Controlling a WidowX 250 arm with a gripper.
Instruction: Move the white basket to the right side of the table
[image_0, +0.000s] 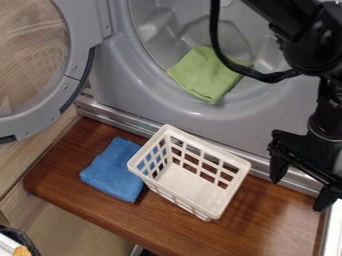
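The white basket (188, 183) stands upright near the middle of the brown wooden table (267, 225), with its openwork walls showing and nothing inside it. To its right, over the table's right part, hangs my gripper (297, 192). Its two fingers are spread wide apart with nothing between them, and it does not touch the basket.
A folded blue cloth (115, 171) lies just left of the basket. Behind the table is a grey washing machine with its round door (40, 120) swung out at the left. A green cloth (206, 74) hangs over the drum's lower edge.
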